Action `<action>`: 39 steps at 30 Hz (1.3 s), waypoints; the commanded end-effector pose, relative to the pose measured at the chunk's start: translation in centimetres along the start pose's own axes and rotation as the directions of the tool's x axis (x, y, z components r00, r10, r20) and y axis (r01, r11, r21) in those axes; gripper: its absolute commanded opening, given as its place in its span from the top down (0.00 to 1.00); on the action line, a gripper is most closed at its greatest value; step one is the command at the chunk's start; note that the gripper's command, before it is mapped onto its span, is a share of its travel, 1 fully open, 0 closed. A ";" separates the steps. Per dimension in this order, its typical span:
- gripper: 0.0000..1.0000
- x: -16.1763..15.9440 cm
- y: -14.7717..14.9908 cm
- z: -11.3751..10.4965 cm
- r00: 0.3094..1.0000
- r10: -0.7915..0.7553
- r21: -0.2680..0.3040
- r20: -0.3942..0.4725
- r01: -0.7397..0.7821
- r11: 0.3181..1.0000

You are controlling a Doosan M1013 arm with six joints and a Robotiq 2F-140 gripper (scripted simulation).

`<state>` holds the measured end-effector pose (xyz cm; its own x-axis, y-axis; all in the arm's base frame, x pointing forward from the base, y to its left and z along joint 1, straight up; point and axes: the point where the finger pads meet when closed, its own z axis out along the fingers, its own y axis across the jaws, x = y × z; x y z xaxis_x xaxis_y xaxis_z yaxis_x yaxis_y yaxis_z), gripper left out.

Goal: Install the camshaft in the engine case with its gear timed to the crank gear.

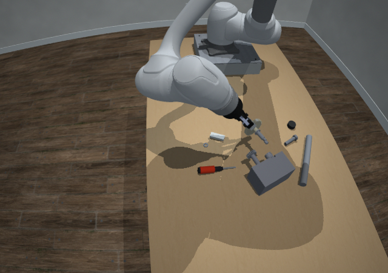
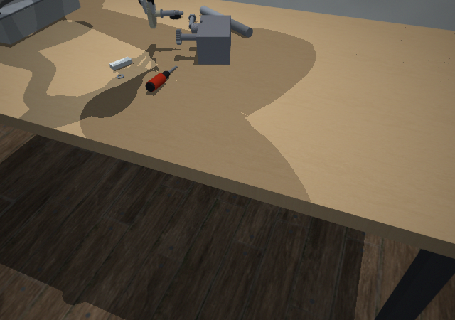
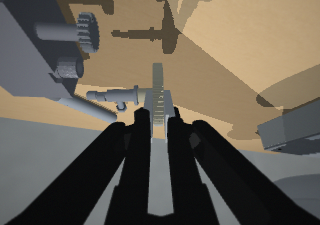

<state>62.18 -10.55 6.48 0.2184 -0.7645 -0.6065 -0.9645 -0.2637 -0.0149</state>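
Observation:
My gripper (image 1: pixel 248 123) is shut on the rim of the camshaft's big pale gear (image 1: pixel 254 126) and holds it above the table. The camshaft's grey shaft (image 1: pixel 261 136) points down toward the engine case (image 1: pixel 270 171). The case is a grey box standing on the table, with the small crank gear (image 1: pixel 251 154) on a shaft and a bearing stub (image 1: pixel 268 155) on its front. In the wrist view the big gear (image 3: pixel 158 97) sits edge-on between my fingers, its shaft pointing left; the crank gear (image 3: pixel 87 32) and bearing (image 3: pixel 69 67) are upper left. In the exterior view the camshaft (image 2: pixel 161 14) hangs left of the case (image 2: pixel 213 39).
A red-handled screwdriver (image 1: pixel 214 168), a small white block (image 1: pixel 217 136) and a washer (image 1: pixel 205 144) lie left of the case. A bolt (image 1: pixel 290 139), a black cap (image 1: pixel 291 124) and a long grey rod (image 1: pixel 305 159) lie to its right. The robot base plate (image 1: pixel 227 57) is at the back.

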 end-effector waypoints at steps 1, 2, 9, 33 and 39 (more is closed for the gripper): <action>0.95 0.4 -0.2 0.8 0.997 0.060 0.018 0.057 -0.061 0.998; 0.95 0.4 -0.2 0.8 0.997 0.060 0.018 0.057 -0.061 0.998; 0.95 1.5 -0.2 2.2 0.997 0.060 0.018 0.057 -0.061 0.998; 0.95 2.7 -0.1 3.8 0.997 0.060 0.018 0.057 -0.061 0.998; 0.95 2.7 -0.1 3.8 0.997 0.060 0.018 0.057 -0.061 0.998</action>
<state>62.27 -10.47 2.08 0.1532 -0.7478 -0.6460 -0.9773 -0.2113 0.0127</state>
